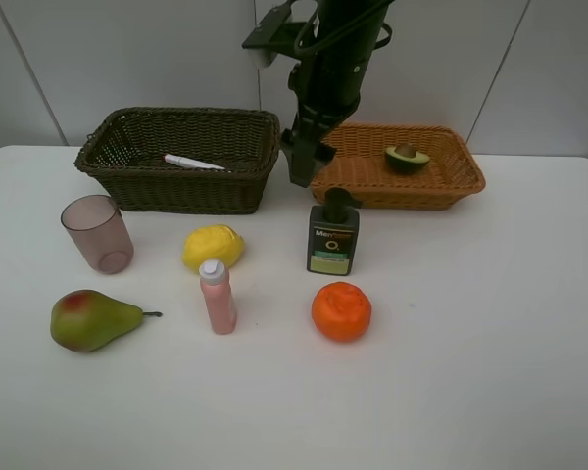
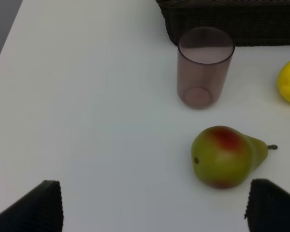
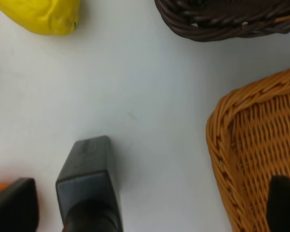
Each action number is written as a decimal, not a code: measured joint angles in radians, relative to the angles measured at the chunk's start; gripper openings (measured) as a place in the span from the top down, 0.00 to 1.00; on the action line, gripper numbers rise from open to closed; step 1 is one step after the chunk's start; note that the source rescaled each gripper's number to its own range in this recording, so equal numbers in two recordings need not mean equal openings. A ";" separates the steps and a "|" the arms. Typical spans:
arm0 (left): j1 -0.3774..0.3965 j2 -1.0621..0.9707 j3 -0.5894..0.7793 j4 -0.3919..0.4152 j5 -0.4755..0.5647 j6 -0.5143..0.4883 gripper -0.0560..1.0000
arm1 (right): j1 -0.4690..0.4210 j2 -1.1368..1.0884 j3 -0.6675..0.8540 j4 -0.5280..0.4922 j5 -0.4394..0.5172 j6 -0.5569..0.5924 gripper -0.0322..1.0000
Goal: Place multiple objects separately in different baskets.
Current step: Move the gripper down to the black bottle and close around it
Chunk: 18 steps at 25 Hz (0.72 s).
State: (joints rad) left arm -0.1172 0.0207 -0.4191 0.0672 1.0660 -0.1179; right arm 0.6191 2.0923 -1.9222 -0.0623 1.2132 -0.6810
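- While your right gripper (image 3: 147,208) hangs wide open and empty over the dark pump bottle (image 1: 332,238), which stands on the table (image 1: 490,343) just in front of the gap between the dark basket (image 1: 176,191) and the orange-tan basket (image 1: 412,194), a skewed descent could, I judge, tip that tall, narrow bottle
- One of its fingers sits over the orange-tan basket's corner, so it may snag the wicker rim if you come straight down
- Your left gripper (image 2: 154,208) is also spread wide with nothing in it; the pear (image 2: 224,157) lies on its side close to one finger rather than centred, and being round it could roll toward the cup (image 2: 203,67) if only one pad meets it
- Sorting is barely begun: the white marker (image 1: 194,163) lies in the dark basket and the avocado half (image 1: 408,158) in the orange-tan one, while the lemon (image 1: 213,247), pink bottle (image 1: 217,297) and orange (image 1: 341,310) sit loose on the table
- You cannot see the left arm from the high camera, but the right arm's fingers show there
- From the right wrist only the pump head and shoulder show, so height above it is hard to judge
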 joint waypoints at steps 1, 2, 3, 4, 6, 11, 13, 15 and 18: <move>0.000 0.000 0.000 0.000 0.000 0.000 0.00 | 0.000 0.000 0.000 -0.001 0.000 0.001 0.00; 0.000 0.000 0.000 0.000 0.000 0.000 0.00 | 0.000 0.000 0.001 -0.002 0.000 0.001 0.00; 0.000 0.000 0.000 0.000 0.000 0.000 0.00 | 0.000 0.000 0.004 -0.004 0.000 0.001 0.00; 0.000 0.000 0.000 0.000 0.000 0.000 0.00 | 0.000 0.000 0.011 -0.007 0.000 0.001 0.00; 0.000 0.000 0.000 0.000 0.000 0.000 0.00 | 0.000 0.000 0.036 -0.012 0.000 0.001 0.00; 0.000 0.000 0.000 0.000 0.000 0.000 0.00 | 0.000 0.000 0.121 -0.019 0.002 -0.003 0.00; 0.000 0.000 0.000 0.000 0.000 0.000 0.00 | 0.000 0.000 0.154 -0.019 0.005 -0.003 0.00; 0.000 0.000 0.000 0.000 0.000 0.000 0.00 | 0.000 0.000 0.183 -0.019 0.006 -0.003 0.00; 0.000 0.000 0.000 0.000 0.000 0.000 0.00 | 0.000 0.000 0.236 -0.019 -0.008 -0.003 0.00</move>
State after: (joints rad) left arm -0.1172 0.0207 -0.4191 0.0672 1.0660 -0.1179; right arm 0.6191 2.0923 -1.6867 -0.0813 1.2056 -0.6840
